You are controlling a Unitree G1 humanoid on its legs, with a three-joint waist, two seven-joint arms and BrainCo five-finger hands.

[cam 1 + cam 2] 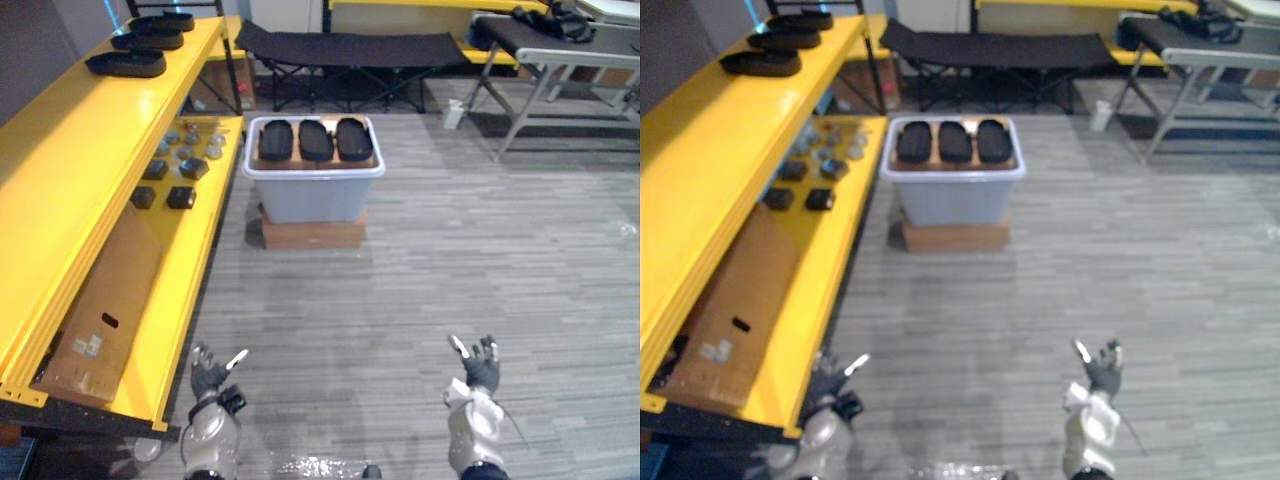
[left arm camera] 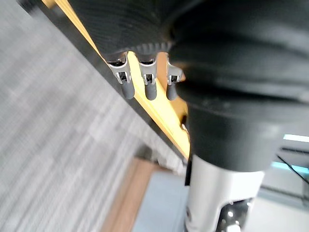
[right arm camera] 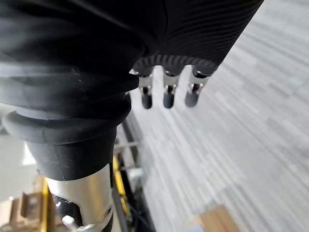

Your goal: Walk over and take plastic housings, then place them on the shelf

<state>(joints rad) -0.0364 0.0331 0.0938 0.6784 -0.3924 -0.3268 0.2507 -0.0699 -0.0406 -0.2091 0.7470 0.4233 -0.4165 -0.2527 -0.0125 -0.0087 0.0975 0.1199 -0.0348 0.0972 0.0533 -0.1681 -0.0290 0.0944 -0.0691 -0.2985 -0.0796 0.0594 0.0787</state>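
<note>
Left hand (image 1: pixel 208 378), right hand (image 1: pixel 480 372): 2, fingers spread, empty. Plastic housings (image 1: pixel 315 140): 3, black, oval, side by side in grey bin (image 1: pixel 313 195); 3 shelved housings (image 1: pixel 125 63) on yellow shelf (image 1: pixel 90 150) top.

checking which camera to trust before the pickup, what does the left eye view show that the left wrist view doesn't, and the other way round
Left eye view: three black housings in the grey bin, three shelved housings atop the yellow shelf, and the right hand, open and empty. Left wrist view: straight fingers up close, holding nothing. Both: the left hand, the shelf's yellow edge, the grey floor.
</note>
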